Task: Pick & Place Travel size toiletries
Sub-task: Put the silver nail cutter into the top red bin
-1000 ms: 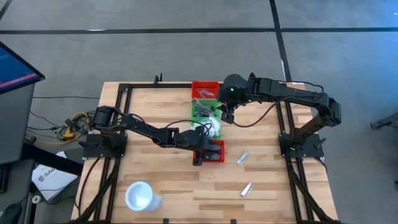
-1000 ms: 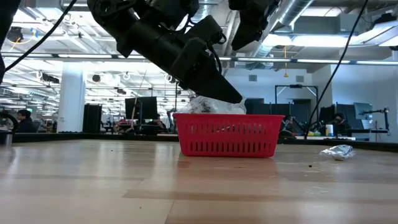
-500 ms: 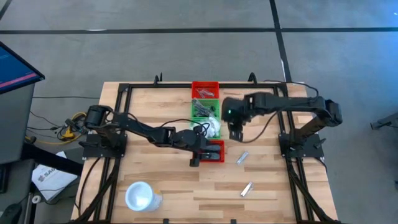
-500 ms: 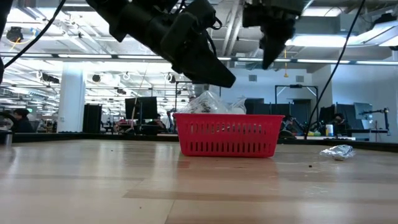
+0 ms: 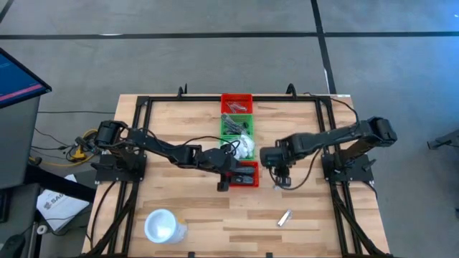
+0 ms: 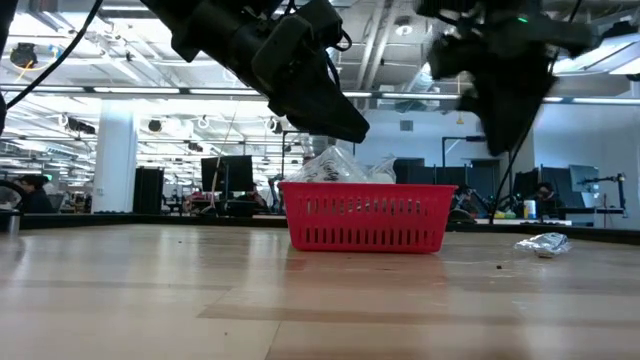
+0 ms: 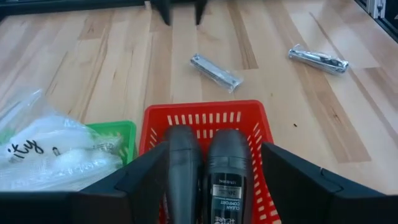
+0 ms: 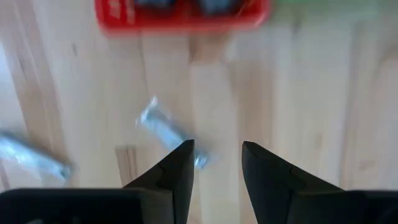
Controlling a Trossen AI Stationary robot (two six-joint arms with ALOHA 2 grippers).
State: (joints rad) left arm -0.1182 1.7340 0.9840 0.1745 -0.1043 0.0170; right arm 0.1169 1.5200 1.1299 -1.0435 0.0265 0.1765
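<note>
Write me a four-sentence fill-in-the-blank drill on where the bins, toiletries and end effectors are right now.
1. The left end effector hovers over the near red bin, which holds two ____ oblong pieces.
2. The right end effector has its fingers ____ above a silver tube.
3. The clear packets lie in the ____ bin.
4. The white cup stands near the table's ____ corner.

Missing words: black; open; green; front-left

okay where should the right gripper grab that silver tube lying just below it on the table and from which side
Take the silver tube across its narrow width near the middle, coming straight down. It lies flat on the table, and the open right gripper sits just above it.
</note>
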